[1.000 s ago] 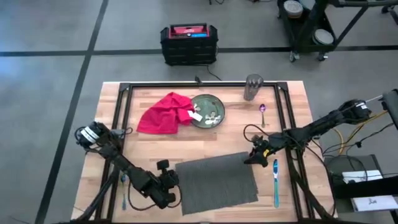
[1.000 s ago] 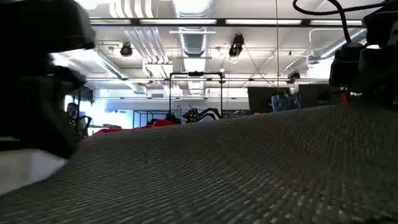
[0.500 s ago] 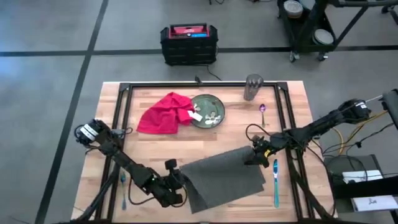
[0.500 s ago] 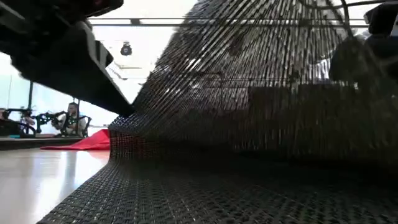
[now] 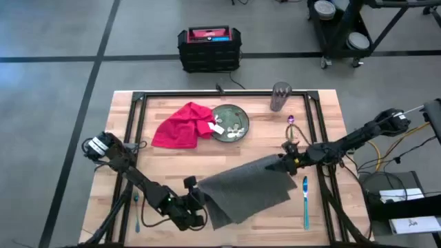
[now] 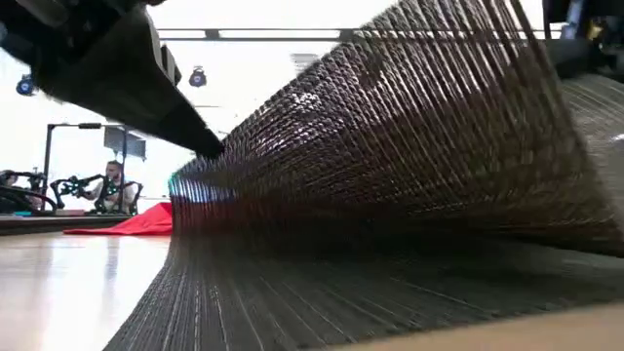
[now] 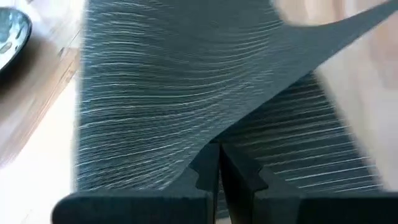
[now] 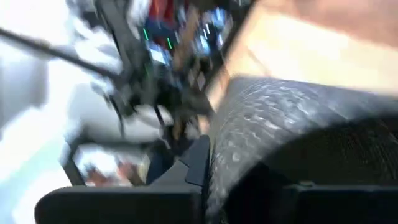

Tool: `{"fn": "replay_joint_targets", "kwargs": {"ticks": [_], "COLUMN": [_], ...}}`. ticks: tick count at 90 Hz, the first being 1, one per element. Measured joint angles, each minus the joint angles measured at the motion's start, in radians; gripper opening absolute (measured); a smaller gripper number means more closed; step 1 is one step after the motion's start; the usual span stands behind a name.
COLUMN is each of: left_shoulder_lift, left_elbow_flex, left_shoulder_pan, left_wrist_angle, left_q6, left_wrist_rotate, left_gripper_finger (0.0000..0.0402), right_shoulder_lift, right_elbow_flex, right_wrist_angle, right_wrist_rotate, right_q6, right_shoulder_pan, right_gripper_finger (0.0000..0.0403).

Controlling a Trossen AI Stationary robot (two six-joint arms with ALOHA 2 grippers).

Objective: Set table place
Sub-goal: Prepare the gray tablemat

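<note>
I have both hands, left hand [image 5: 195,202] and right hand [image 5: 286,163], clenched on the dark grey ribbed rectangular placemat [image 5: 244,189], lifted near the counter's [image 5: 324,103] front edge; next, I judge, lay it flat.

Table [image 5: 324,120]: I see a large light-wood butcher-block top with plank seams and a black rail frame.
Placemat [image 5: 244,189]: dark grey, finely ribbed, rectangular, lying skewed on the near middle of the table.
Placemat pose: I see its two ends pinched and lifted, one corner raised toward the table's right side, the middle sagging down onto the wood.
Placemat close up [image 7: 186,93]: ribs curve in a wave.
</note>
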Motion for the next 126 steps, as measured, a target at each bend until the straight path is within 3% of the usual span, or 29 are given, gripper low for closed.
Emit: {"fn": "replay_joint_targets", "kwargs": {"ticks": [19, 55, 63, 78, 85, 99, 116, 126], "left_shoulder_lift": [0.004, 0.138, 0.127, 0.117, 0.116, 0.121, 0.123, 0.121], "left_elbow_flex": [0.014, 0.023, 0.047, 0.123, 0.128, 0.080, 0.026, 0.030], "left_shoulder_pan": [-0.036, -0.013, -0.012, -0.015, -0.015, 0.002, 0.048, 0.049], "left_wrist_angle": [0.003, 0.031, -0.068, -0.414, -0.479, -0.352, -0.104, -0.004], "left_q6": [0.000, -0.015, -0.016, -0.028, -0.027, 0.037, 0.180, 0.202], "left_wrist_rotate": [0.044, 0.020, 0.022, 0.021, 0.021, -0.098, -0.118, -0.217], "left_gripper_finger": [0.0000, 0.0000, 0.0000, 0.0000, 0.0000, 0.0000, 0.0000, 0.0000], "right_shoulder_lift": [0.000, 0.000, 0.000, -0.002, -0.002, -0.002, -0.001, -0.002], "right_elbow_flex": [0.000, 0.000, 0.000, 0.000, 0.000, 0.021, 0.049, 0.051], "right_wrist_angle": [0.054, 0.075, 0.109, 0.190, 0.203, 0.199, 0.198, 0.170], "right_wrist_rotate": [0.125, 0.127, 0.092, -0.008, -0.039, -0.085, -0.085, -0.074], "right_q6": [0.024, 0.009, 0.009, -0.004, -0.008, -0.031, -0.064, -0.077], "right_shoulder_pan": [0.000, 0.002, 0.002, 0.002, 0.002, 0.003, 0.003, 0.002], "right_gripper_finger": [0.0002, 0.0000, 0.0000, 0.0000, 0.0000, 0.0000, 0.0000, 0.0000]}}
